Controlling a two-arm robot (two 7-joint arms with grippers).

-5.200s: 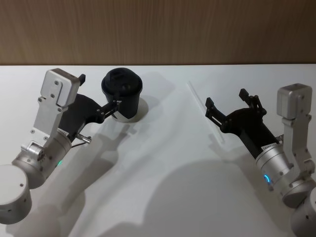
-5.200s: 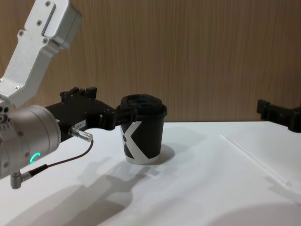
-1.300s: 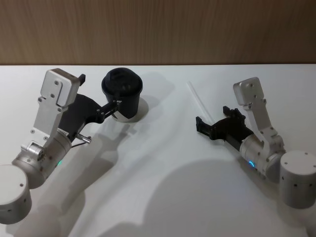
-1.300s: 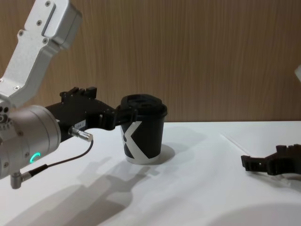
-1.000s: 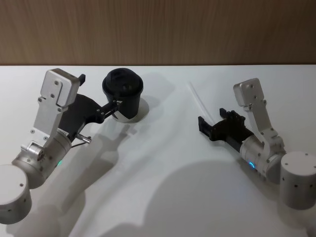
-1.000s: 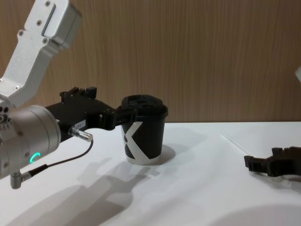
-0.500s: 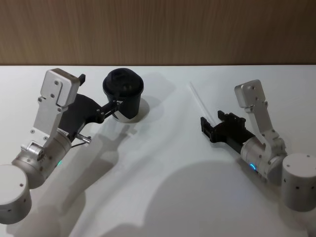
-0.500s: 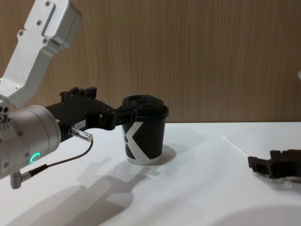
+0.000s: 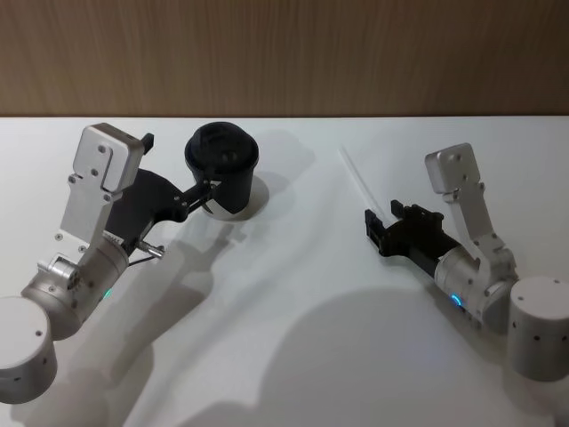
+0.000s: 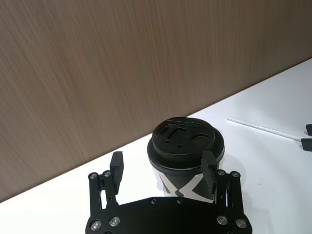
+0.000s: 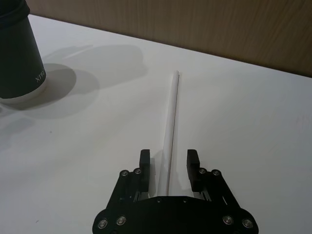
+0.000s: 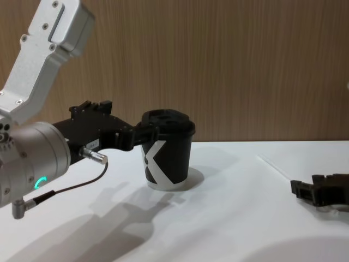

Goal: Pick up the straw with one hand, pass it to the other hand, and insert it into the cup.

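The right claw (image 11: 168, 163), apart, straddles the straw (image 11: 173, 109) on the table (image 11: 243, 122); left claw (image 10: 163, 165), apart, beside the cup (image 10: 185, 144).

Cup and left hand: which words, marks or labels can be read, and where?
"X": large white mark on the side of the cup.
"XTR": small white print low on the cup, in the right wrist view.
The white label on the left hand: too small to read.

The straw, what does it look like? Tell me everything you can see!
The straw is long, thin, straight and white, probably plastic. It lies flat on the white table, away from the cup. Its near end sits between the right gripper's open fingers, which straddle it without seeming to squeeze it yet.
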